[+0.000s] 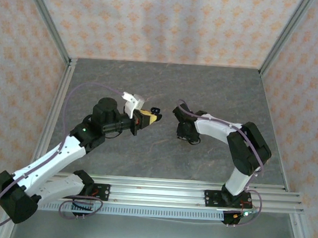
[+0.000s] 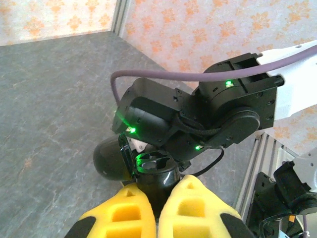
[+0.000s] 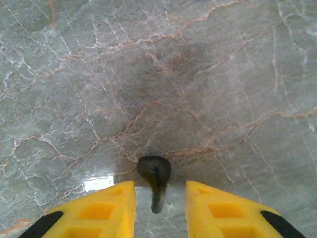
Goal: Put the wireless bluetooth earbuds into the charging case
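Left wrist, left pincer (image 2: 161, 192) clamping open case (image 2: 156, 172), right pincer (image 3: 160, 188) apart around black earbud (image 3: 154, 171)

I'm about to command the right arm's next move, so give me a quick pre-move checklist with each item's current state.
1. Left end effector holding the glossy black plastic charging case: ok, its fingers are shut on it.
2. Case open: ok, the rounded lid is swung to one side.
3. Case sockets free: cannot tell, the inside is too dark.
4. Small black stemmed plastic earbud lined up with the right end effector: ok, it lies between the fingers on the grey marble-patterned table.
5. Right end effector gripping the earbud: not ok, both fingers stand clear of it.
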Tool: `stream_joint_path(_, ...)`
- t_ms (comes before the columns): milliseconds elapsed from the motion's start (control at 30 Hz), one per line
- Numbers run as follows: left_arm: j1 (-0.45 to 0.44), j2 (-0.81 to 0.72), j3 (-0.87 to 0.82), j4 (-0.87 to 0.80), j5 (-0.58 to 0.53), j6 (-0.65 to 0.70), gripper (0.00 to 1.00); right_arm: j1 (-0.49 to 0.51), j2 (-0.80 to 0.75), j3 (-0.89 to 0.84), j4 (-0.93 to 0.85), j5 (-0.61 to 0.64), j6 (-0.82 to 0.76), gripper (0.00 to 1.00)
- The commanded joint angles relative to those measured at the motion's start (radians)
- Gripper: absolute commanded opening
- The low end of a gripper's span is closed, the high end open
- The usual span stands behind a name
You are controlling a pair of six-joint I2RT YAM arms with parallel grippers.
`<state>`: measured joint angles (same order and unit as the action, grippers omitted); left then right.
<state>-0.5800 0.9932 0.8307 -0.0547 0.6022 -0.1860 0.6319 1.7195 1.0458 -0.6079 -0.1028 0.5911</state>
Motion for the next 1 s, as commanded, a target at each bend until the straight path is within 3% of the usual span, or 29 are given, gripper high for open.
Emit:
stream_joint_path(0, -0.017, 0.017, 0.049, 0.039, 0.024, 0.008, 0.0, 0.002, -0.036, 0.085, -0.107, 0.013, -0.021, 0.35)
stream_joint_path(267, -0.027, 0.016, 0.036, 0.038, -0.003, 0.003, 0.0, -0.035, -0.015, 0.194, -0.215, -0.041, -0.055, 0.37)
stream_joint_path(600, -0.028, 0.017, 0.032, 0.022, -0.015, 0.01, 0.0, -0.06, 0.08, 0.209, -0.234, -0.101, -0.082, 0.37)
stream_joint_path(967, -0.029, 0.035, 0.041, 0.01, 0.008, 0.03, 0.0, -0.06, 0.147, 0.224, -0.239, -0.068, -0.101, 0.38)
